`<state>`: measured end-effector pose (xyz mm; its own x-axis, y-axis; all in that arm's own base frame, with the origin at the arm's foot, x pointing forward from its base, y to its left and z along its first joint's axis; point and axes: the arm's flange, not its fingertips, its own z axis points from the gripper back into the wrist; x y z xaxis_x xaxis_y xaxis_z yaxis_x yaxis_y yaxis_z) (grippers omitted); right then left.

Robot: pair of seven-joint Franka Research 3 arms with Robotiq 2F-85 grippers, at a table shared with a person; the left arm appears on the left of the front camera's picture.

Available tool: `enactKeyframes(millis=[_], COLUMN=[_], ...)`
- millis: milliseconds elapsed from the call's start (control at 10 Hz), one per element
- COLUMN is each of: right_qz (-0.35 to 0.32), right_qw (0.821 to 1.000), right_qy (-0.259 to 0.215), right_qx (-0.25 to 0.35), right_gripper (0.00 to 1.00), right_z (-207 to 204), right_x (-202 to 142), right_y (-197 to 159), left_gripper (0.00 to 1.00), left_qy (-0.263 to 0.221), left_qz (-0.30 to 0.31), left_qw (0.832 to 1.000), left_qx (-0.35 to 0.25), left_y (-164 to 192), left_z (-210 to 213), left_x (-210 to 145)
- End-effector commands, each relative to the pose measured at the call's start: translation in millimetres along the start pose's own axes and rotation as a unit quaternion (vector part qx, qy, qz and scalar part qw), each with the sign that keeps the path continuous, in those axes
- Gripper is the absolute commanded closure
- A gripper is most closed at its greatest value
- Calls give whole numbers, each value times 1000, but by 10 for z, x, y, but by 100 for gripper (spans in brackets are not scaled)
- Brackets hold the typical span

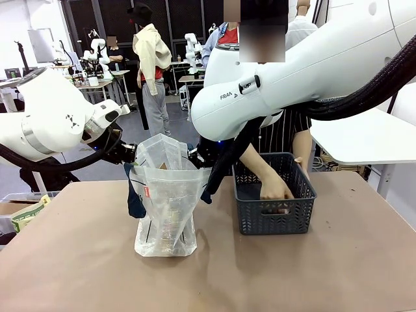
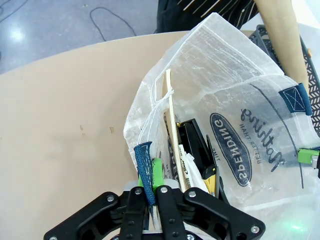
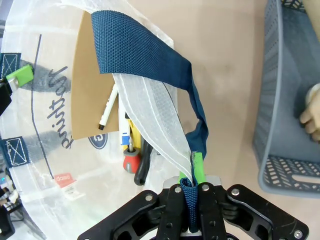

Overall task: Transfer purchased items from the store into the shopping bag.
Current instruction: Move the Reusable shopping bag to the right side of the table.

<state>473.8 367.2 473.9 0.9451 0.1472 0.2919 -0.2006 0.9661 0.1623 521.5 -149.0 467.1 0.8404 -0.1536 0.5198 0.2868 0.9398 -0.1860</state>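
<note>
Now the shopping bag [image 1: 166, 208] stands upright on the tan surface [image 1: 78, 260], just left of the basket [image 1: 273, 224]. It is translucent and whitish, with navy strap handles [image 3: 140, 55], a dark oval logo [image 2: 231, 150] and a small red mark [image 1: 147, 191]. The left end effector [image 2: 150, 197] is clenched on one handle and the right end effector [image 3: 191, 187] on the other, holding the mouth apart. Inside lie purchased items: a tan card sheet [image 3: 92, 85], a white marker [image 3: 107, 107], a red-handled screwdriver [image 3: 130, 160], a black box [image 2: 192, 142] and a slim white pack [image 2: 187, 167]. The dark grey lattice basket holds the person's hand [image 1: 276, 190], which reaches down into it. What lies beneath the hand cannot be made out.
</note>
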Motion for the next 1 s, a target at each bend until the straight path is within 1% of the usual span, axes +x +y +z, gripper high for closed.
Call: enactKeyframes(millis=[0,900], right_qz=[-1,-1], right_qw=[1000,1000], right_qy=[2,2], right_qx=[3,3], right_gripper=[100,100], right_z=[1,1], right_x=[-9,-9], right_y=[-1,-1], left_gripper=[100,100], left_qy=[-1,-1], left_qz=[0,0], left_qw=[1000,1000], left_qx=[1,1], left_y=[8,8], left_z=[31,31], left_x=[-23,-23])
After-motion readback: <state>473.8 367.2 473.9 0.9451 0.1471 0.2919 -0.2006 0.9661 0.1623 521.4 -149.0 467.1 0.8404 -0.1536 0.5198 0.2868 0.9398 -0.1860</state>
